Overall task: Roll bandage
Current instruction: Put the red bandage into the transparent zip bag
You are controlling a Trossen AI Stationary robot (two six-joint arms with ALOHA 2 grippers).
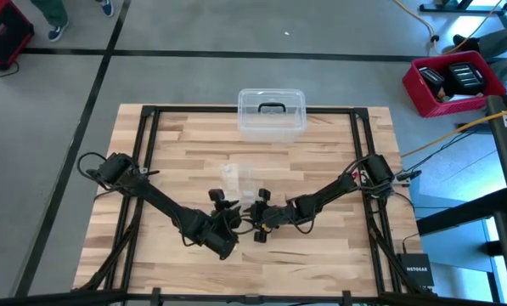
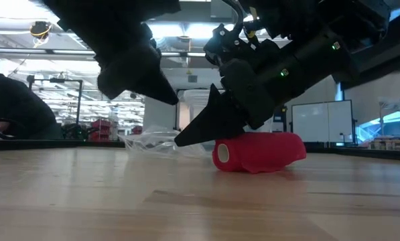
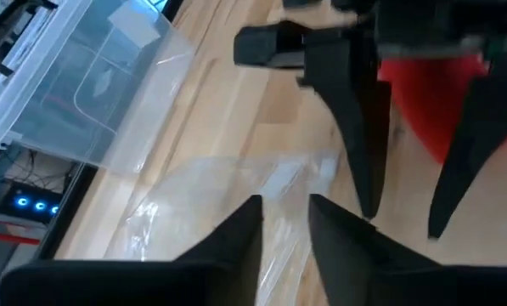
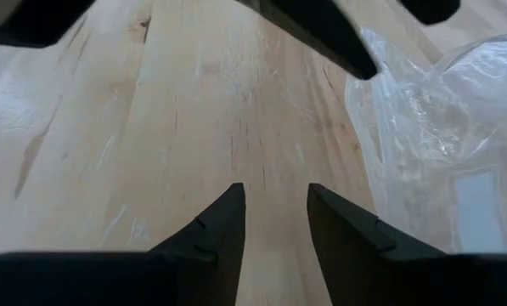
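Red bandage (image 2: 258,152), rolled, lies on the wooden table (image 1: 177,153) near the middle. Both the left gripper (image 3: 284,223) and the right gripper (image 4: 275,209) hover close beside it, fingers slightly parted, pinching nothing. Crinkled clear wrapper (image 1: 236,178) lies just behind.

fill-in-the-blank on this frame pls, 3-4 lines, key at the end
1. The bright red fabric bandage lies on the wooden table wound into a ____.
2. The crinkled clear plastic wrapper lies between the two grippers and the clear plastic ____ with a dark handle.
3. The left gripper has its fingers parted, with ____ between them.
4. In the high view the right gripper meets the left gripper near the table's ____.

Missing words: roll; box; nothing; middle
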